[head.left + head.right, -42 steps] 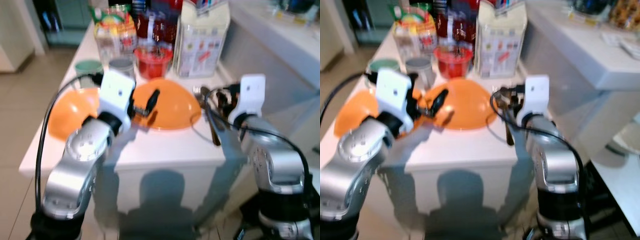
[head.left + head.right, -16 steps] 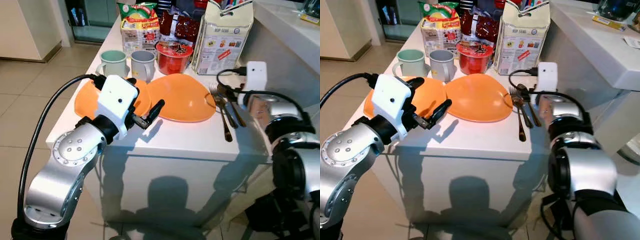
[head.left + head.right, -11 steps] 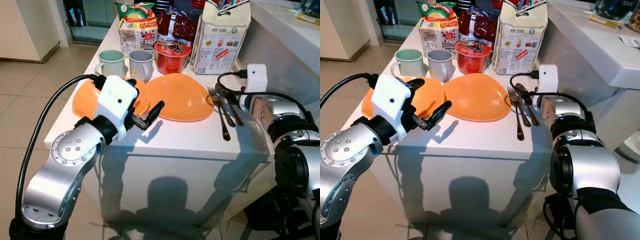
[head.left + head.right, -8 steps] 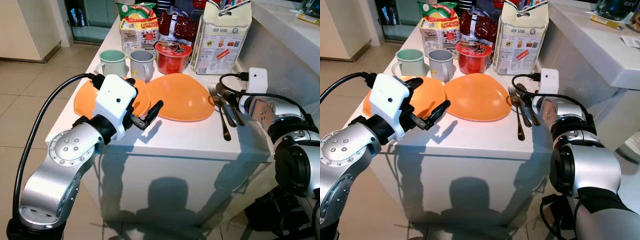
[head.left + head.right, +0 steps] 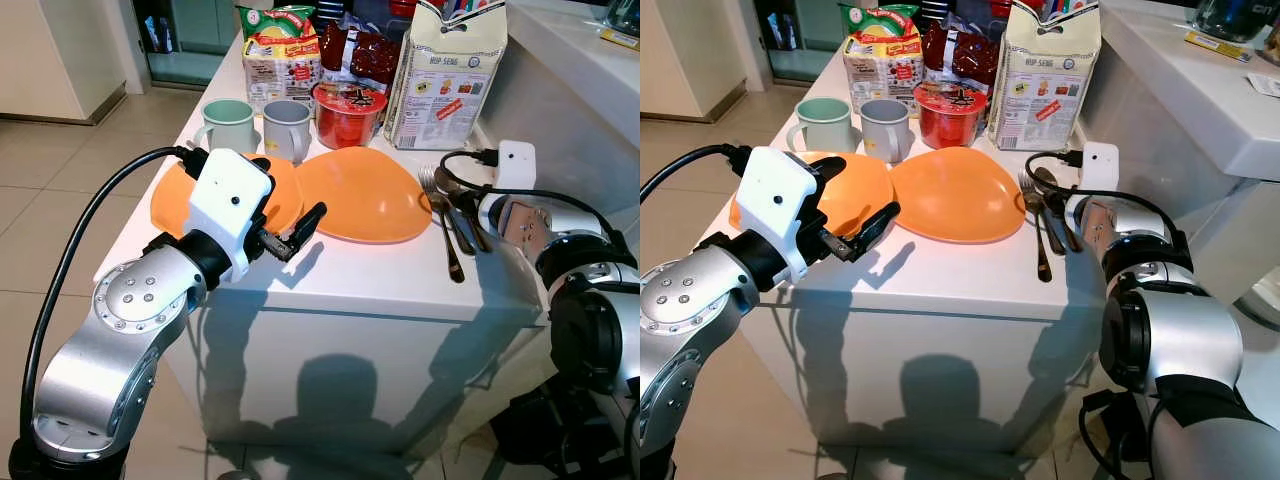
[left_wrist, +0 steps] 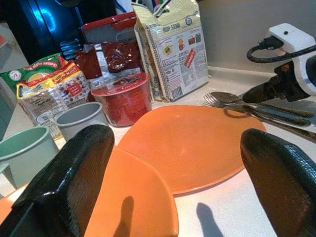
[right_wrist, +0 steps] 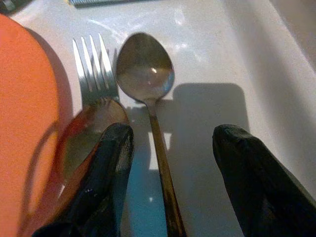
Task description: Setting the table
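Hovering grippers at a half-laid white table

Reaching in over the near left corner of the white table [image 5: 340,285], the left gripper [image 5: 290,232] hangs with its fingers spread wide and nothing between them, just short of the two orange plates. Taking the larger orange plate [image 5: 362,207] as the landmark: a second orange plate [image 5: 180,205] overlaps its left edge, partly hidden behind the left wrist. Behind it stand a green mug [image 5: 227,124], a grey mug [image 5: 286,128] and a red tub [image 5: 347,113], with a paper bag [image 5: 443,72] and snack packets [image 5: 283,50] further back. Just to its right lies the cutlery, a fork [image 7: 94,74] beside two spoons [image 7: 148,79], handles toward the robot. The right gripper [image 7: 170,177] is over those handles, fingers parted wide, astride one spoon's handle but not closed on it
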Tool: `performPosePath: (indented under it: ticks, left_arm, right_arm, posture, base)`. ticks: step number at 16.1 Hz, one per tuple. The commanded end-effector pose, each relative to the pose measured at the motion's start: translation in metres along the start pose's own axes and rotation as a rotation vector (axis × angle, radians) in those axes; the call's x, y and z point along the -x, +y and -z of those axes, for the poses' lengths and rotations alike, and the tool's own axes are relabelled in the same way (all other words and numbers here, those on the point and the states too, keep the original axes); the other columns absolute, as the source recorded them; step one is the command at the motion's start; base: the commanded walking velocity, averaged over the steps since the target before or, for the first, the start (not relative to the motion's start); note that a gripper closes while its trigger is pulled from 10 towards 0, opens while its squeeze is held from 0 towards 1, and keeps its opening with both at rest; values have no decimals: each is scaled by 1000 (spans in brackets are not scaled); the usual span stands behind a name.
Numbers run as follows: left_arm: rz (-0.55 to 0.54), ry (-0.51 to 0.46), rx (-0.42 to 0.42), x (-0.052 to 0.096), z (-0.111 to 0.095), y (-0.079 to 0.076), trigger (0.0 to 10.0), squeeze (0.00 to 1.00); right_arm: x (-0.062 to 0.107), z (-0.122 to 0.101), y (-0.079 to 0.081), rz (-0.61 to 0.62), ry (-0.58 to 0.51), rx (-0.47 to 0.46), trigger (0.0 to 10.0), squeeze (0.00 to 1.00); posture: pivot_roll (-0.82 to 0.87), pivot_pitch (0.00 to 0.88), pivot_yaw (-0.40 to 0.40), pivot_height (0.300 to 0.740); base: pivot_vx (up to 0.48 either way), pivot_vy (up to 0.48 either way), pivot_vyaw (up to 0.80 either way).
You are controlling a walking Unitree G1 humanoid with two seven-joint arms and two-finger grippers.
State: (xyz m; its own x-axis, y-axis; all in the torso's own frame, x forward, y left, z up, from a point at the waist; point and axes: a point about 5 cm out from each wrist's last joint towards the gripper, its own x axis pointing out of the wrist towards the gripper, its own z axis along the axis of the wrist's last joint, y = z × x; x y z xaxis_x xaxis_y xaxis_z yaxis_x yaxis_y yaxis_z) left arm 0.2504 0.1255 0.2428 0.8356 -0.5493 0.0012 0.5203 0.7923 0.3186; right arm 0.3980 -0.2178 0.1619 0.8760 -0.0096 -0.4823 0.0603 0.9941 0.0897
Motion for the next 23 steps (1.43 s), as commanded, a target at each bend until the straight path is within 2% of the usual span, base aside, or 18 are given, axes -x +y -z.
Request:
performPosePath:
  ticks: [1,2,6,8,9,15,23]
  left_arm:
    - [2,-15,-13,2,-5,0,10000,0]
    - [4,-14,-12,1,-5,0,10000,0]
    - [10,-13,-11,0,-5,-1,10000,0]
    - [12,-12,-10,0,-5,-1,10000,0]
    - [13,-11,-11,0,-5,-1,10000,0]
    - [22,-2,-13,0,-4,-2,10000,0]
    - [51,0,-14,-2,-3,-5,10000,0]
  right_arm:
    - [1,8,-11,29,27,-15,7686,0]
    - [1,11,-12,27,38,-13,5020,0]
    - [0,14,-10,8,56,2,4667,0]
    - [0,19,-10,-1,80,12,3137,0]
    - [0,21,-11,3,89,9,0,0]
    - [0,31,-16,12,118,-78,0,0]
    - [0,30,-18,33,105,-114,0,0]
  posture:
    - [205,0,-77,740]
    - [203,0,-75,740]
    - [198,0,-70,740]
    - [197,0,-71,740]
    - [199,0,-73,740]
    - [200,0,-73,740]
    - [199,0,-69,740]
  base:
    - [0,0,0]
    - [0,0,0]
    - [0,0,0]
    - [0,0,0]
    - [0,0,0]
    - [0,0,0]
    - [0,0,0]
